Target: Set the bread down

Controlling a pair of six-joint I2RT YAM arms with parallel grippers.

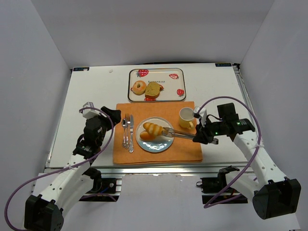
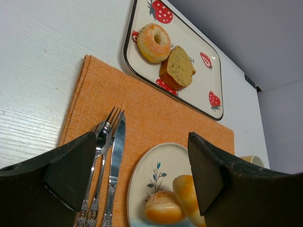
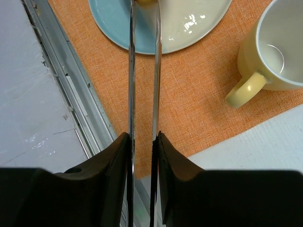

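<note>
plate [image 1: 156,145]: two bread rolls [image 1: 153,129] | tray [image 1: 171,85]: donut [image 1: 138,87], cake slice [image 1: 153,90]

bread [image 1: 153,129] on the plate [image 1: 155,145], tongs [image 1: 181,134] at its right; cutlery [image 1: 128,133] left, mug [image 1: 186,117] right, tray [image 1: 171,87] behind

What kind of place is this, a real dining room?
Probably a lab test booth staged as a dining spot: plain white walls box in the table, robot arms sit at its near edge, and an orange placemat holds a plate, cutlery and mug.
</note>
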